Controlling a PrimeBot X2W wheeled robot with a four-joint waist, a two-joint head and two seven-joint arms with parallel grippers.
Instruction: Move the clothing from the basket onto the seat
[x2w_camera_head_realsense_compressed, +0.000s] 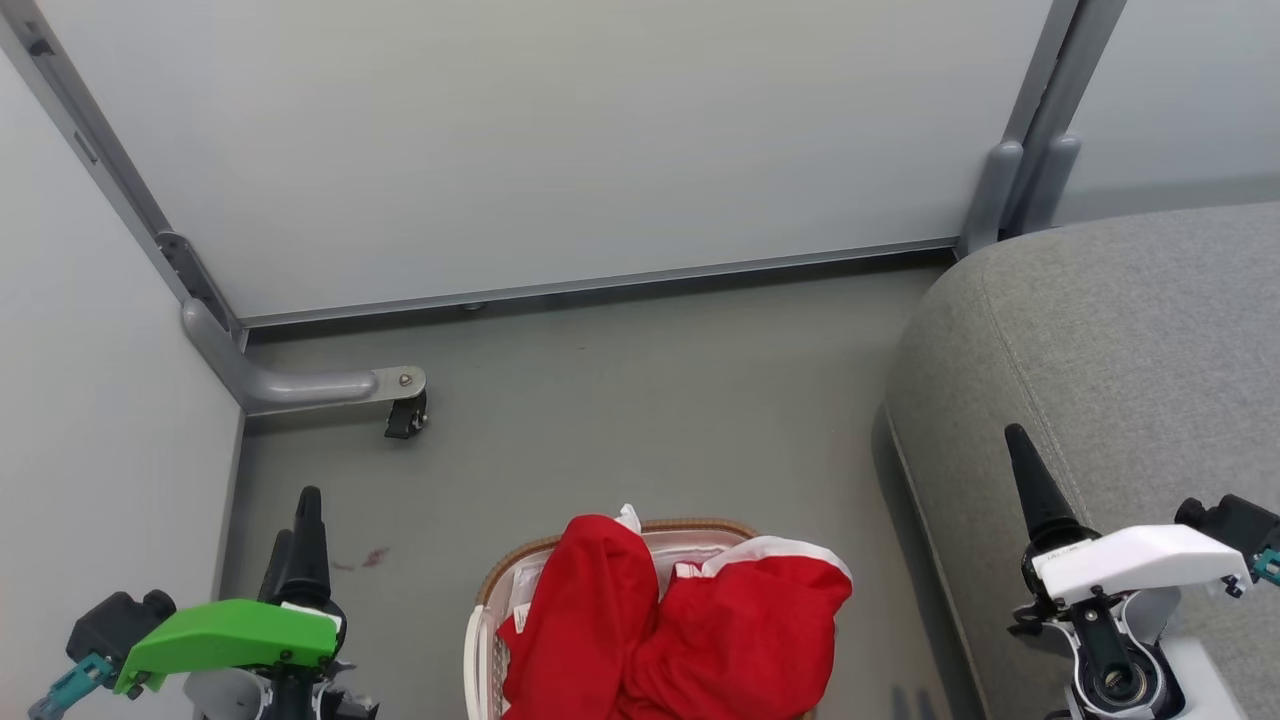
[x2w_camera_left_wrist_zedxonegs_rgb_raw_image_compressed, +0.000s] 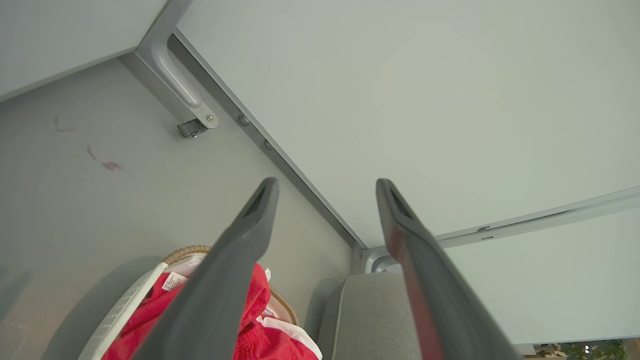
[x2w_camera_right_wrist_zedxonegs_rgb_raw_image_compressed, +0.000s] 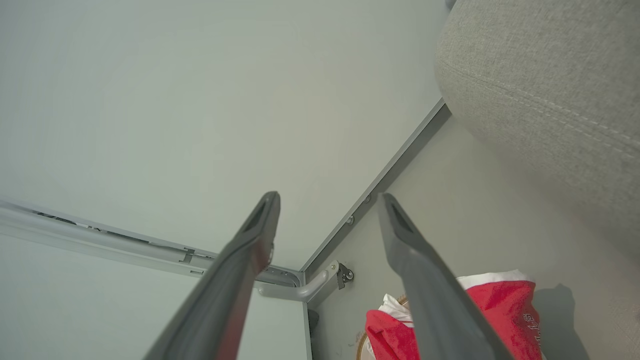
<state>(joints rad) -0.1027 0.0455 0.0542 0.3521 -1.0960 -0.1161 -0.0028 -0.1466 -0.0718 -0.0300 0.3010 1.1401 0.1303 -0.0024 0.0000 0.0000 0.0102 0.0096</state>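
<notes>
The red clothing (x2w_camera_head_realsense_compressed: 690, 630) with white trim is heaped in the white basket (x2w_camera_head_realsense_compressed: 476, 650), spilling over its brown woven rim at the bottom middle of the head view. The grey seat (x2w_camera_head_realsense_compressed: 1120, 350) fills the right side, its rounded corner just right of the basket. My left gripper (x2w_camera_head_realsense_compressed: 298, 515), under a green cover, hangs left of the basket; the left wrist view shows its fingers (x2w_camera_left_wrist_zedxonegs_rgb_raw_image_compressed: 250, 235) spread apart, empty, above the clothing (x2w_camera_left_wrist_zedxonegs_rgb_raw_image_compressed: 250, 310). My right gripper (x2w_camera_head_realsense_compressed: 1030, 480), under a white cover, hovers over the seat's front edge, open and empty (x2w_camera_right_wrist_zedxonegs_rgb_raw_image_compressed: 330, 200).
Pale partition panels close off the back and left. A grey frame foot with a black caster (x2w_camera_head_realsense_compressed: 405, 412) juts onto the grey floor at back left. Small reddish stains (x2w_camera_head_realsense_compressed: 360, 560) mark the floor near the left gripper. Open floor lies between basket and back panel.
</notes>
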